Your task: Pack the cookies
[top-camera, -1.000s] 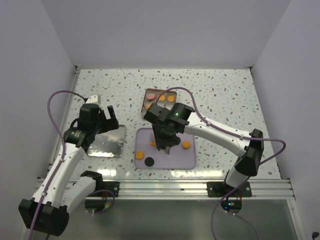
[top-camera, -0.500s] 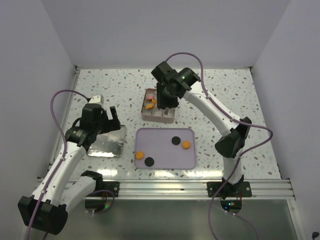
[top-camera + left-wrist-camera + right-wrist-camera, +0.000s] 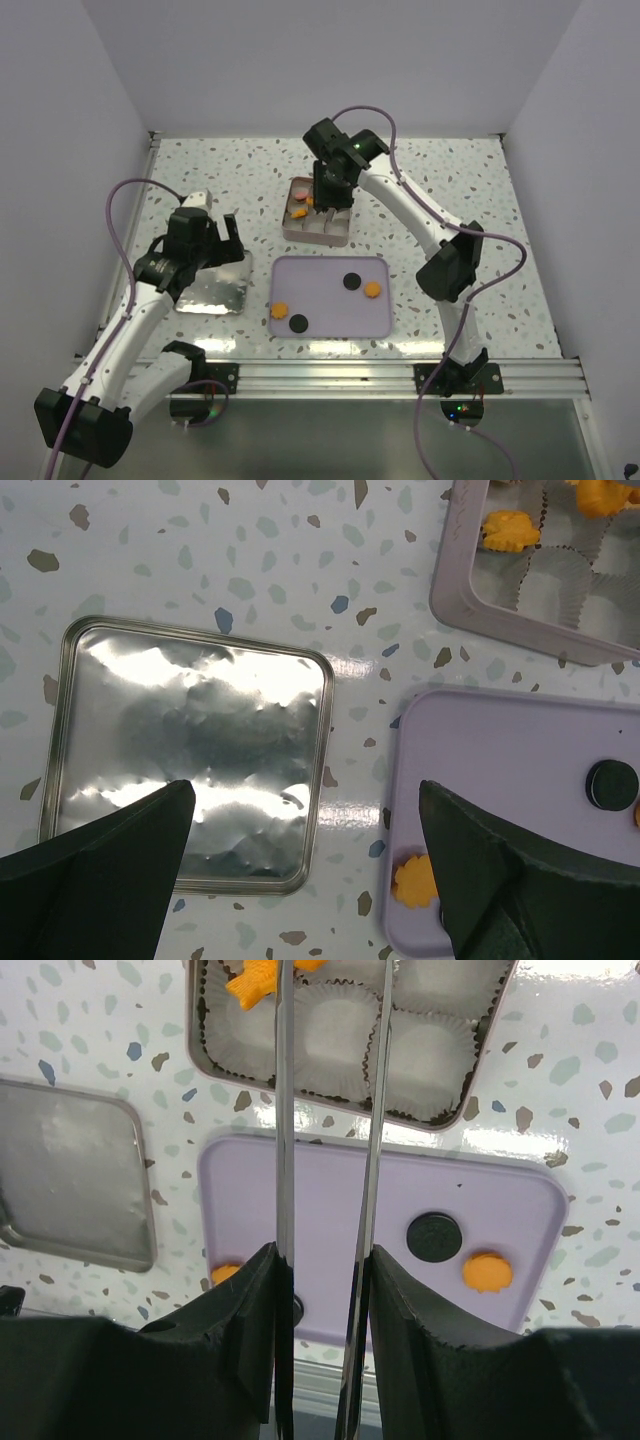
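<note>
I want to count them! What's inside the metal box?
The tin holds at least two orange cookies, a pink one and several empty white paper cups. From above, the right gripper covers some cups, so what lies there cannot be seen.

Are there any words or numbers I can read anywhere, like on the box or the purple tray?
No text: nothing readable shows in any view.
The metal tin, the shiny lid, the lavender tray and the cookies are all plain, with no letters, numbers or signs.
</note>
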Controlling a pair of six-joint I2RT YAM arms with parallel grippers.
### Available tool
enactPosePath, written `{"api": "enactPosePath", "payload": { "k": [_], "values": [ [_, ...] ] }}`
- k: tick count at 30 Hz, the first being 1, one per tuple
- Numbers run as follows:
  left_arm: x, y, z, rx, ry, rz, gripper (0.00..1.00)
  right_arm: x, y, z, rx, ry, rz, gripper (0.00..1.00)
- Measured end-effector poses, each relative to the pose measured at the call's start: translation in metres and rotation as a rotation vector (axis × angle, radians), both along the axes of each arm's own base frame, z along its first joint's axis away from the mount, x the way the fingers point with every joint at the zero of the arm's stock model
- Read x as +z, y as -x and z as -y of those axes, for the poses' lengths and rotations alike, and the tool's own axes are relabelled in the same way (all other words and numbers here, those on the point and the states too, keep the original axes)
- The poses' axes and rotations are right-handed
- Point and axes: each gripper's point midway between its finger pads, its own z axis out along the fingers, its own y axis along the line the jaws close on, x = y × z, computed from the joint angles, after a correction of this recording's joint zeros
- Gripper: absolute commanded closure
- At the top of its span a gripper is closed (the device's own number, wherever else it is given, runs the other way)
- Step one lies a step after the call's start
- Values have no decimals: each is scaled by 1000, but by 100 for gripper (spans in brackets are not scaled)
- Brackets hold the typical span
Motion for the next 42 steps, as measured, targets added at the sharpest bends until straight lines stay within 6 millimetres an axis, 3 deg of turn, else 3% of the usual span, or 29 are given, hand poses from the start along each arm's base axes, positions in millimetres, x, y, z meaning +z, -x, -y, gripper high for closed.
{"api": "enactPosePath", "payload": {
  "k": [6,15,21,31,42],
  "values": [
    [-1,0,0,0,-2,-5,0,-5,1,-6,12,-15,-18,80],
    [-1,-1,-1,5,-6,-4,0,-31,6,-8,17,-7,-83,80],
    [-2,-1,-3,13,-12,-4,0,-33,-1,-5,4,-26,-90,80],
    [-3,-2,-5,21,-21,-7,0,-36,-20,17,-52,-31,-101,77],
    [-3,-2,-6,29,-28,-8,0,-34,-22,16,-50,-48,-102,74]
  ]
}}
